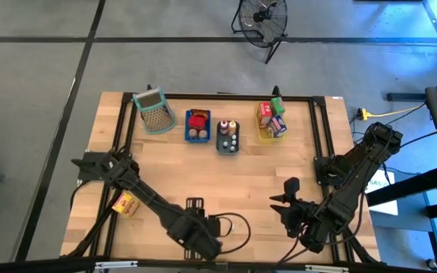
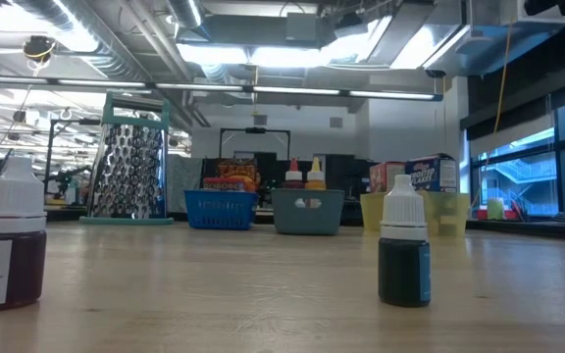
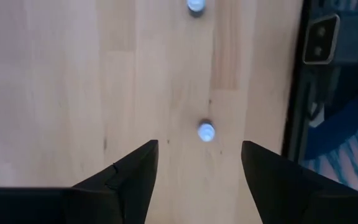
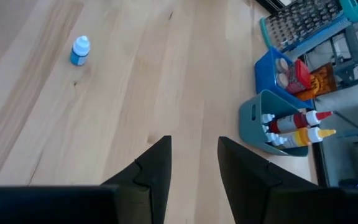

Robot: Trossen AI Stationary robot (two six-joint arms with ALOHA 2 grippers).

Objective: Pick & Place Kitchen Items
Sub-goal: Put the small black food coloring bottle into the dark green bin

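Two tiny white-capped bottles stand upright on the wooden table near its front edge: a dark one [image 2: 8,245] and a blue one [image 2: 404,250], the blue one also in the right wrist view [image 4: 79,51]. My left gripper [image 3: 199,146] [image 1: 207,244] hangs open over the table, pointing down. One bottle's white cap [image 3: 206,131] shows just beyond its fingertips, a second cap [image 3: 195,5] farther off. My right gripper [image 4: 194,142] [image 1: 283,193] waits open at the near right, with nothing between its fingers. A yellow-orange carton [image 1: 125,203] lies on the table at the left.
Along the far edge stand a metal box grater [image 1: 152,110], a blue tray [image 1: 197,125], a grey tray [image 1: 228,136] with small bottles and a yellow tray [image 1: 271,121] with cartons. Black frame rails [image 1: 319,129] border the table. A cable [image 1: 237,227] loops near the left arm.
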